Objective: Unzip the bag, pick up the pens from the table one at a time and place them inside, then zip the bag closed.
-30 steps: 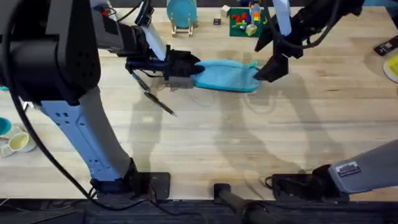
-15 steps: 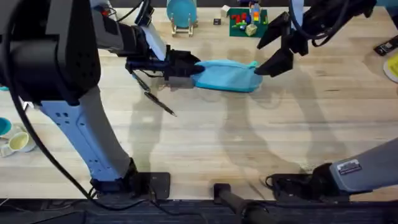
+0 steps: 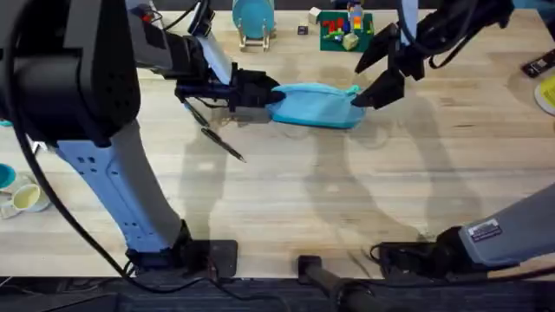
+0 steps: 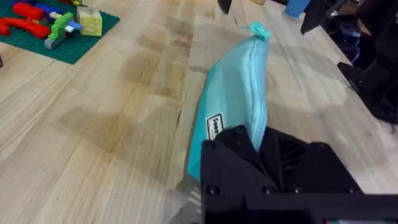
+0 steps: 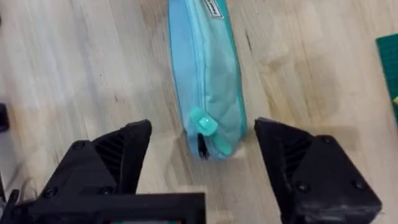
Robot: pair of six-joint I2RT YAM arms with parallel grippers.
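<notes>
The light blue bag [image 3: 316, 106] lies on the table [image 3: 347, 199], zipper closed along its top. My left gripper [image 3: 256, 92] is shut on the bag's left end; in the left wrist view the bag [image 4: 233, 99] runs away from the black fingers [image 4: 292, 168] to the pale pull tab [image 4: 257, 31]. My right gripper [image 3: 366, 82] stands open at the bag's right end. In the right wrist view the pull tab [image 5: 202, 121] sits between the spread fingers [image 5: 118, 155], untouched. One dark pen [image 3: 224, 145] lies in front of the left gripper, and a second pen [image 3: 195, 113] lies partly under it.
A round blue disc on a wooden stand [image 3: 253, 17] and a green baseplate with bricks [image 3: 342, 30] stand behind the bag. Mugs [image 3: 22, 199] sit at the left edge, and a yellow object [image 3: 548, 91] and a black one [image 3: 538, 65] at the right.
The right gripper has barely moved at the bag's right end, still open. The left gripper and the bag have stayed put.
</notes>
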